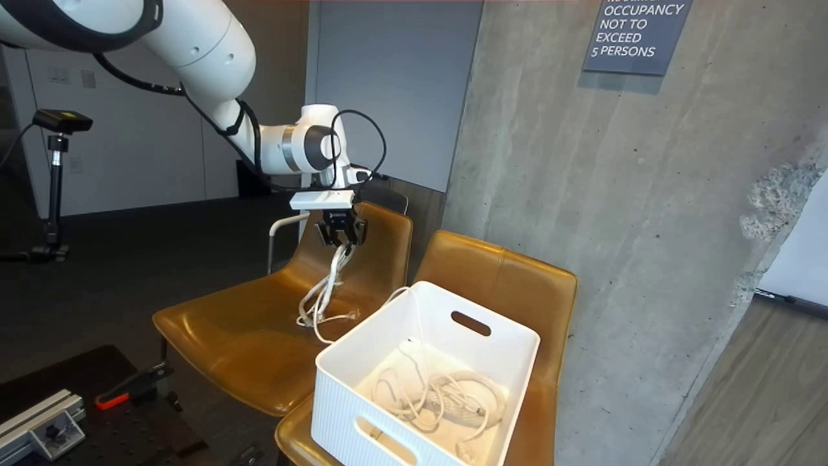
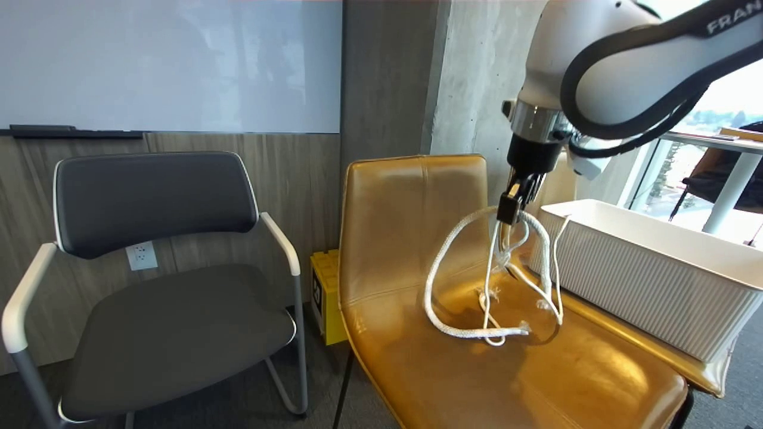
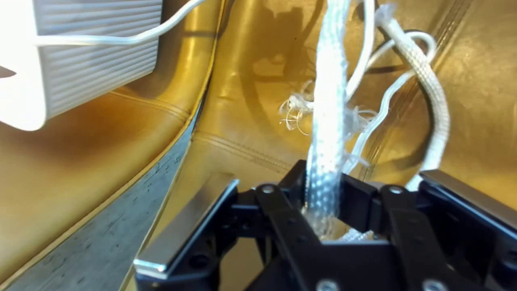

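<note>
Wrist view: the black gripper (image 3: 325,188) is clenched on white rope (image 3: 331,81), its fingertips (image 3: 356,200) pinching a thick braided strand. Loops and frayed ends dangle over a tan leather chair (image 2: 411,238) in both exterior views. One thin strand (image 3: 121,40) trails over the rim of a ribbed white bin (image 1: 336,408) on the neighbouring tan chair (image 1: 504,278); pale cord (image 1: 456,409) lies coiled inside. Beyond, a grey armchair (image 2: 179,339) stands below a whiteboard (image 2: 173,65).

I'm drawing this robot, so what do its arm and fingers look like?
The arm is white and rounded, with a silvery ring, black cables and a black strip reading "FRAN" at the picture's edge. The fingers are black and jointed, with shiny grey outer bars.
</note>
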Motion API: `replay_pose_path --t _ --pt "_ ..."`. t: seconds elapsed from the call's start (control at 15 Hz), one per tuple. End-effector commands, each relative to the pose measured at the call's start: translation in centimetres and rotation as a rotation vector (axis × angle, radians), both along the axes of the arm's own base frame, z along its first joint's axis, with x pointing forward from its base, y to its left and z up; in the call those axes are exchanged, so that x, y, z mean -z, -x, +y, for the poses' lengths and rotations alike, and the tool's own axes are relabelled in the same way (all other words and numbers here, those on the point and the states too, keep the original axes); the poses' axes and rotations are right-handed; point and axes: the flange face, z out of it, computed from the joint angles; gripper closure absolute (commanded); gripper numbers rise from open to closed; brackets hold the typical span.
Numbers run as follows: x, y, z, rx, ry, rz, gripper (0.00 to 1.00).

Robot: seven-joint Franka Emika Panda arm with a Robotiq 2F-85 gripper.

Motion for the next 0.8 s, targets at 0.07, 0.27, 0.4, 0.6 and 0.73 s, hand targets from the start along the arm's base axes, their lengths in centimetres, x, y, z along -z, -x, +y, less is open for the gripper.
replay_pose_path --t 0.07,0.27,0.4,0.6,0.73 --pt "-11.9 2.2 -2.7 0.047 0.064 -0.057 0.98" --pt "-19.9 2.8 -6.1 0.089 0.109 -0.108 0.98" --pt "-25.1 3.5 -8.9 0.131 0.136 -0.139 0.98" --pt "-32.0 4.6 -14.2 0.203 0.167 -0.178 0.98" --pt "-35.4 4.9 -18.1 0.251 0.187 -0.192 0.98"
